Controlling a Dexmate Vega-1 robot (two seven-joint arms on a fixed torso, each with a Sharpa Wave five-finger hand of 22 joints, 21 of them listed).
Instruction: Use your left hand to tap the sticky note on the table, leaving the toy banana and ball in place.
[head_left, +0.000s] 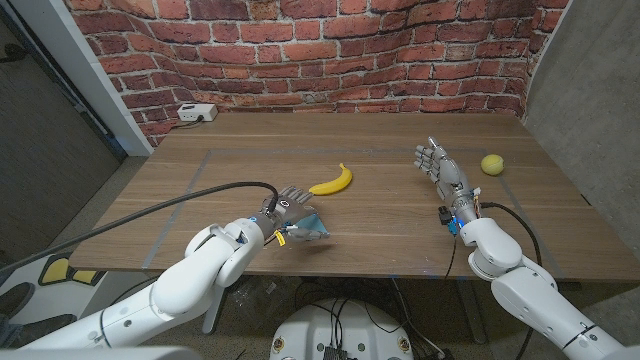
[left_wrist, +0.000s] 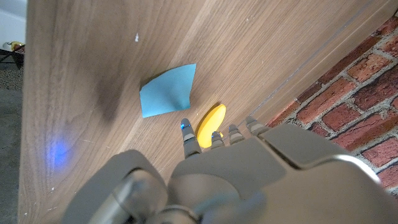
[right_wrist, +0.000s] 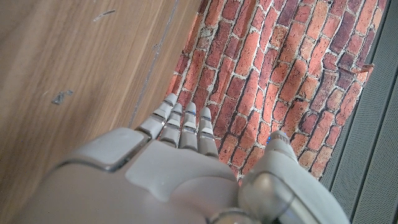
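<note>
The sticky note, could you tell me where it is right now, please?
In the head view the blue sticky note lies near the table's front edge, left of centre, just by the left hand, with the toy banana behind it.

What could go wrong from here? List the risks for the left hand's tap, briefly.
1. The toy banana lies just beyond the left hand; overreaching could nudge it.
2. In the left wrist view the sticky note has a lifted, curled edge, so a sideways brush might slide or flip it instead of tapping it.
3. In the head view the hand covers most of the note, which makes aiming harder. The ball lies far off, beside the right hand, so it looks safe.
</note>
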